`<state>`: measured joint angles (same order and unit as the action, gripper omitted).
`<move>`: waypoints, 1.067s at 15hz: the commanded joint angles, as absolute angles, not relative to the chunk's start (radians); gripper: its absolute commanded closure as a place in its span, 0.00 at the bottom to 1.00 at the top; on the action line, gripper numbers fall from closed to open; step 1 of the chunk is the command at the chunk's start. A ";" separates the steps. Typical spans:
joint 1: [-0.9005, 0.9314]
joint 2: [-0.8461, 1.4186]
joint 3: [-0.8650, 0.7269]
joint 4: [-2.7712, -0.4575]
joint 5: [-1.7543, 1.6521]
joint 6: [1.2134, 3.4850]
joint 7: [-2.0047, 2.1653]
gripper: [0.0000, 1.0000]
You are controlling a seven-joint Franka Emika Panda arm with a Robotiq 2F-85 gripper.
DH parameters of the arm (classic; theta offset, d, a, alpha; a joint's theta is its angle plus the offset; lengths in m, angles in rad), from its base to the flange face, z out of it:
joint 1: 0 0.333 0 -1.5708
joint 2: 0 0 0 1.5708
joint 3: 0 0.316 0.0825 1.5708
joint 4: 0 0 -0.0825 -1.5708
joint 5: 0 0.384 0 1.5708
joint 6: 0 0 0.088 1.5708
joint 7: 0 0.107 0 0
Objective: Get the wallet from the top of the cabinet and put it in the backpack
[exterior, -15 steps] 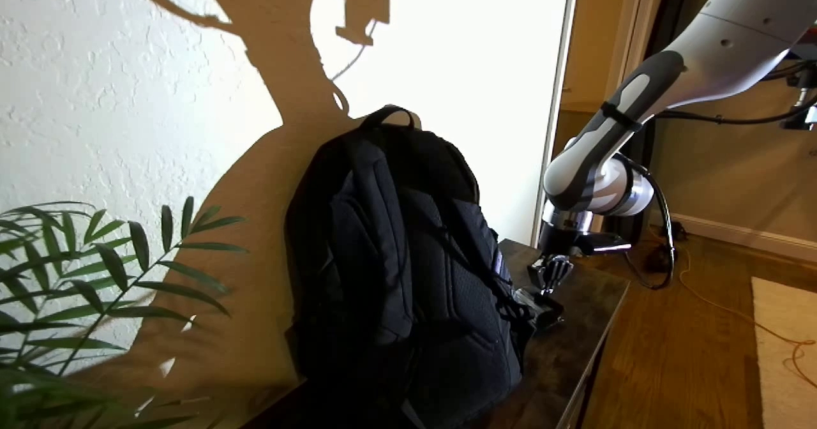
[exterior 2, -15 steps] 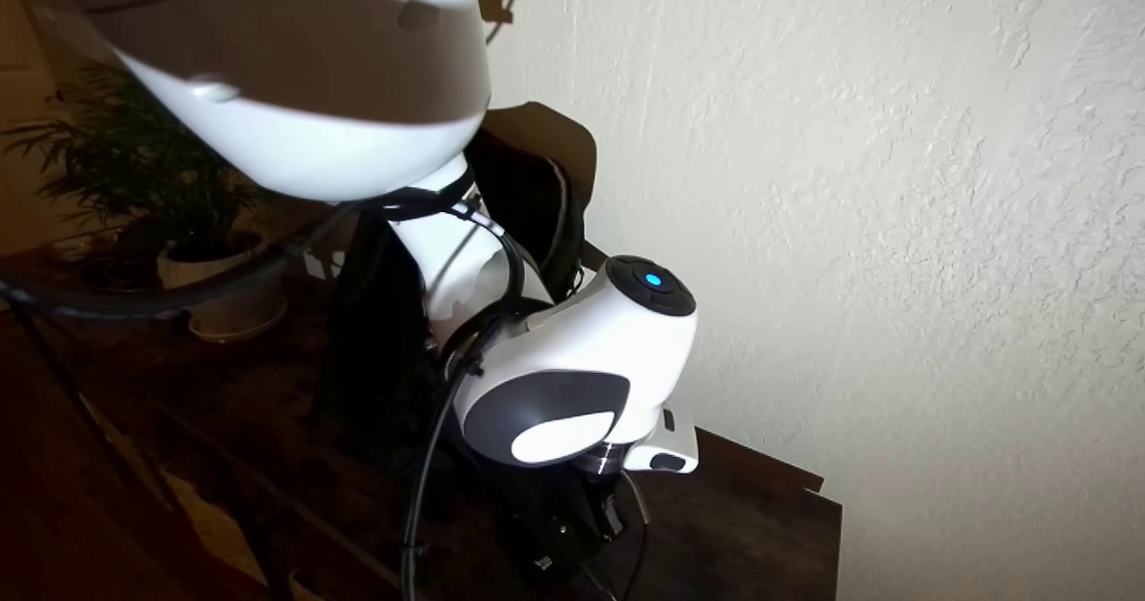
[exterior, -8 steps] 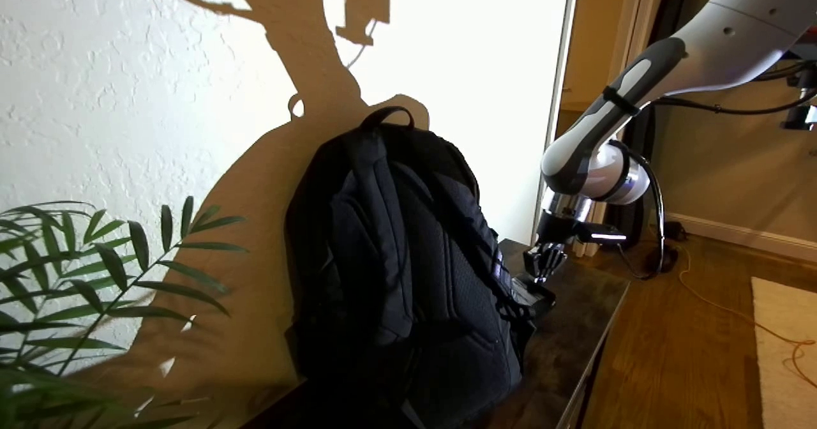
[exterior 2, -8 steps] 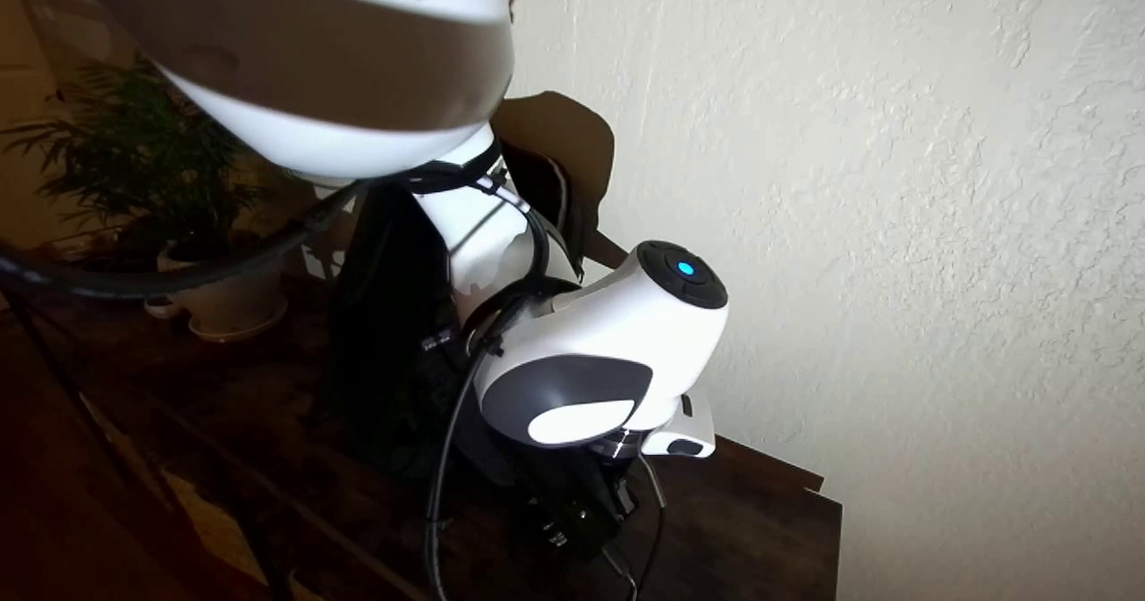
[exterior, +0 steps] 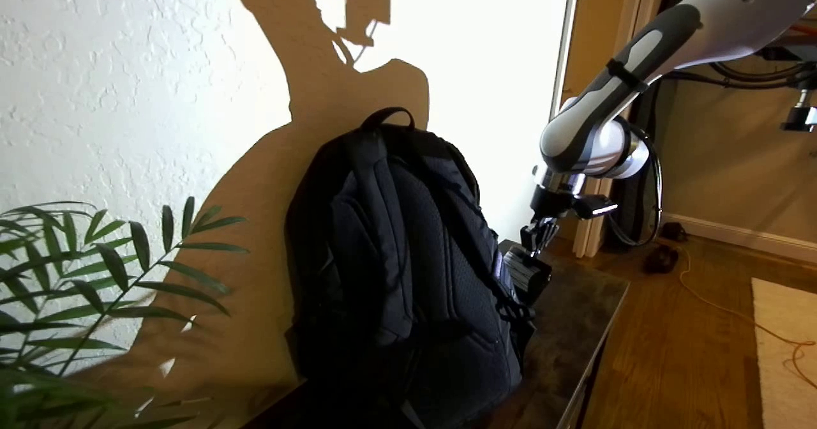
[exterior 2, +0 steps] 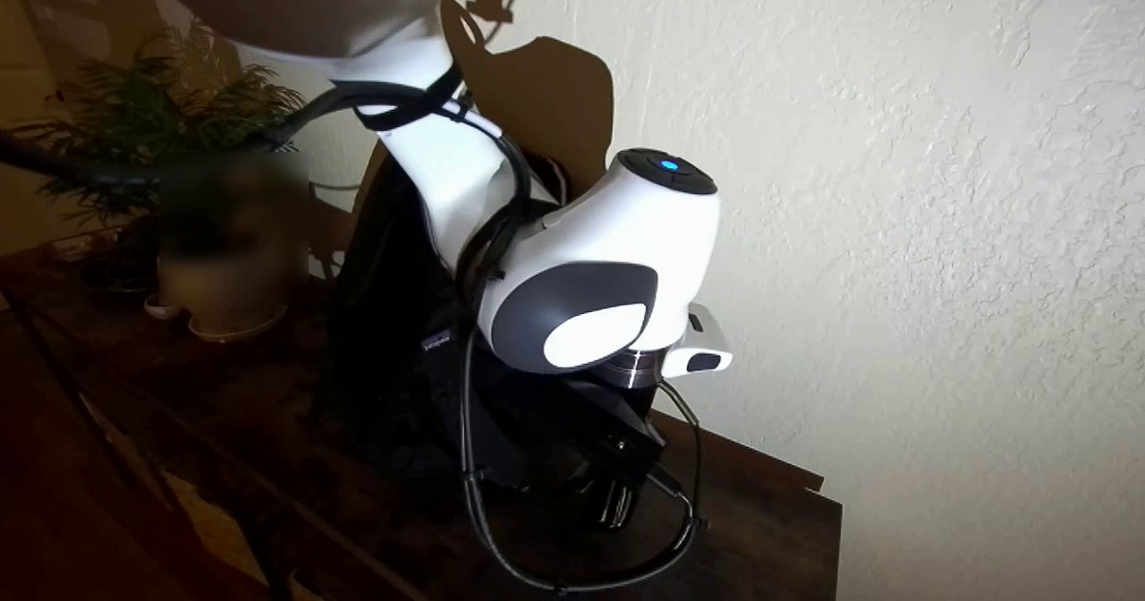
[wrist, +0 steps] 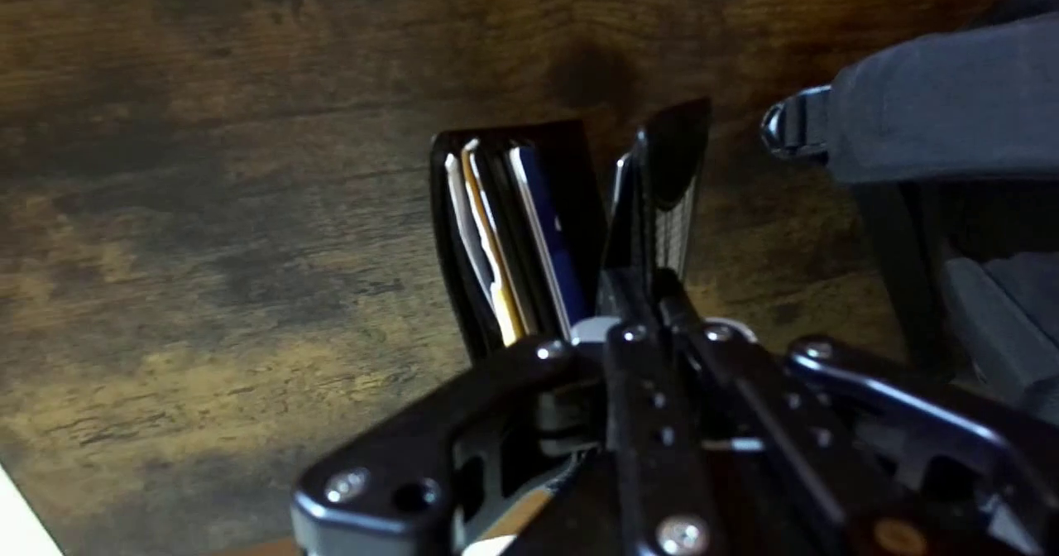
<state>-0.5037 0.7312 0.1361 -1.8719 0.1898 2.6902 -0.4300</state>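
My pincer (wrist: 647,291) is pinched tight on one side of the wallet (wrist: 583,179), black, glossy, splayed. Wallet's over the cabinet top (wrist: 248,208), blotchy wood grain, just beside the backpack (exterior: 427,263); can't tell if it touches down. Wrist view alone gives the blue card (wrist: 553,237) & pale edges (wrist: 467,221) inside. Backpack = dark cloth, padded straps (exterior: 380,225); loop handle (exterior: 389,110) shows only in an exterior view. Pot (exterior 2: 234,304), part blurred, likewise; leafy plant (exterior 2: 152,118) in both exterior views. Behind: rough-textured wall (exterior 2: 894,225).

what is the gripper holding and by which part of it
The open black wallet, pinched by the gripper at one flap; the half showing several cards is outside the grip.
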 commanded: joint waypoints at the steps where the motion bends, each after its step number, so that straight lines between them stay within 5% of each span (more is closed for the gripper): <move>1: -0.365 0.680 0.010 -1.966 0.058 2.748 -0.394 0.99; 8: -0.195 0.705 -0.123 -2.052 -0.156 2.823 -0.320 0.99; 16: -0.190 0.650 -0.084 -2.120 -0.160 2.846 -0.323 0.99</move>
